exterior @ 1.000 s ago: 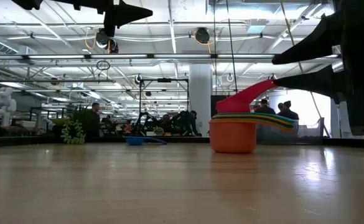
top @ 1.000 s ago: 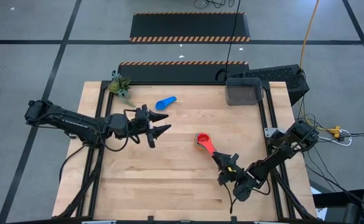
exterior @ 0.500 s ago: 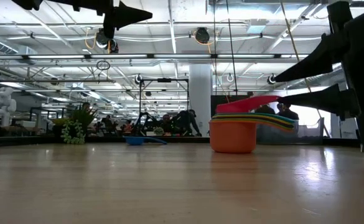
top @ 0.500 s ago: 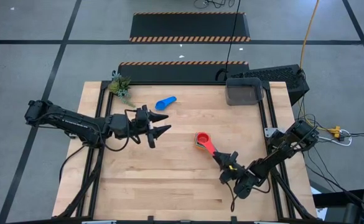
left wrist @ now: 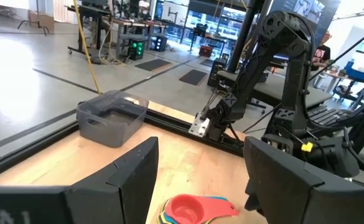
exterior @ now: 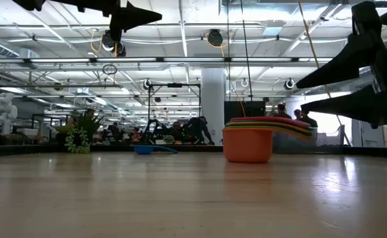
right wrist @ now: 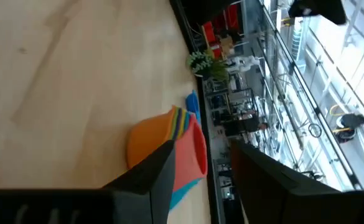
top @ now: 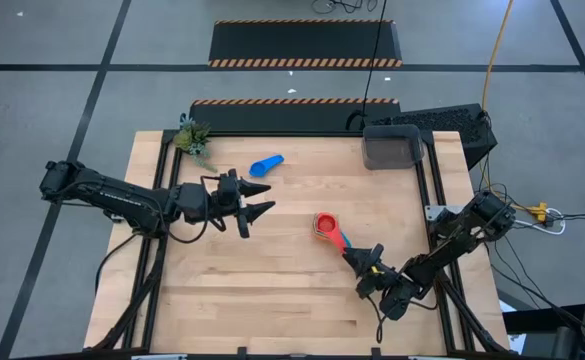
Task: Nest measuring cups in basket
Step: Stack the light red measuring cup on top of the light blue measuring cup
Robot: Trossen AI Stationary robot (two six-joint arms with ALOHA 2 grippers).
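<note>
- The right gripper (top: 371, 270) is low over the table's near right part, just beside the handle ends of the nested stack of measuring cups (top: 325, 224). Its fingers are spread and hold nothing; in the low view the stack sits flat on the wood with the handles clear of the fingers.
- The left gripper (top: 256, 212) hovers over the table's left middle, fingers spread and empty.
- One blue cup (top: 266, 165) lies alone toward the far edge, well apart from the stack.
- The basket (top: 392, 148) stands at the far right corner, nothing visible in it.
- I judge the next step is to fetch the blue cup: approach along its handle, close gently, and keep it level.
</note>
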